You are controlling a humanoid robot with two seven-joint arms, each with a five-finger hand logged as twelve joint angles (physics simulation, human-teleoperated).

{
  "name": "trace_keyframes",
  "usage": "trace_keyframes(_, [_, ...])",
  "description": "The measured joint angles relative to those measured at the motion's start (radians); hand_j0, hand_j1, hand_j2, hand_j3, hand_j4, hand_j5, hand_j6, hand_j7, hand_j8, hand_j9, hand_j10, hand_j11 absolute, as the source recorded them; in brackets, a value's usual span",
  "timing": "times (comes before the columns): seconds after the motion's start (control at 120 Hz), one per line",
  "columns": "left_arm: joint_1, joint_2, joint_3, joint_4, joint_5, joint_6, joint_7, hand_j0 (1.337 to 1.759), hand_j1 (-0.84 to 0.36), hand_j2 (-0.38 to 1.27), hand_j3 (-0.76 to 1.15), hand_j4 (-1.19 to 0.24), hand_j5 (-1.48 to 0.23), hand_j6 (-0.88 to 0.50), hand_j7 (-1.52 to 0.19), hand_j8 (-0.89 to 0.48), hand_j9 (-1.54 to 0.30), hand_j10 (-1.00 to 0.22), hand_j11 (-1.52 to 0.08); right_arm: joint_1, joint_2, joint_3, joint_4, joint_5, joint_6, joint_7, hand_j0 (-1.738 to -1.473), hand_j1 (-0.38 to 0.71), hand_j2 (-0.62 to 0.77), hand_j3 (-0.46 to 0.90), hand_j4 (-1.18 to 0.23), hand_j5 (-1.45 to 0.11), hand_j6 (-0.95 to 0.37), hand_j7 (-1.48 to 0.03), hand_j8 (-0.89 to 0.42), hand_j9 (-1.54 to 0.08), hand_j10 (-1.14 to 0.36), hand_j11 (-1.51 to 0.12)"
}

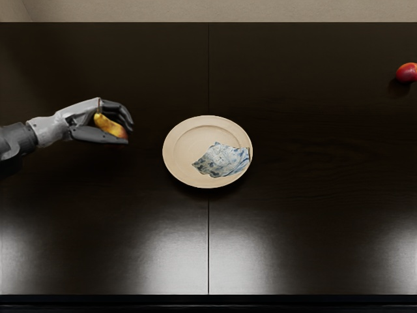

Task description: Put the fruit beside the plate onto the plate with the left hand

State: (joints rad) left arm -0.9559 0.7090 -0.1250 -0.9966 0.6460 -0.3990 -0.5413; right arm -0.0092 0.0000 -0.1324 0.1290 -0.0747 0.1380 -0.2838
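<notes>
My left hand [112, 124] reaches in from the left edge, its fingers curled around a yellow-orange fruit [108, 125]. The hand and fruit are left of a round beige plate [189, 134] that sits near the table's middle. A crumpled blue-white cloth-like item [222, 160] lies on the plate's right part. The held fruit is about a hand's width from the plate's left rim. The right arm does not show.
A red fruit [406, 72] lies at the far right edge of the dark table [293, 228]. A thin seam runs down the table's middle, under the plate.
</notes>
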Motion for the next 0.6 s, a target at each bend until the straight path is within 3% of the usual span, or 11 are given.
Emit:
trace_keyframes(0.258, [-0.066,-0.057,-0.009,-0.081,0.002,0.000,0.081,1.655,-0.43,0.14,0.00,-0.64,-0.89,-0.63,-0.89,-0.54,-0.87,-0.47,-0.87,0.000,0.000,0.000,-0.003,0.001,0.000,0.000,-1.658,-0.35,0.00,0.00,0.00,0.00,0.00,0.00,0.00,0.00,0.00,0.00])
trace_keyframes(0.6, [-0.110,-0.187,-0.012,-0.080,0.004,0.006,0.127,1.655,-0.43,0.13,0.00,-0.65,-0.90,-0.65,-0.90,-0.53,-0.89,-0.46,-0.88,0.002,0.000,-0.001,-0.005,0.001,0.000,0.000,-1.658,-0.35,0.00,0.00,0.00,0.00,0.00,0.00,0.00,0.00,0.00,0.00])
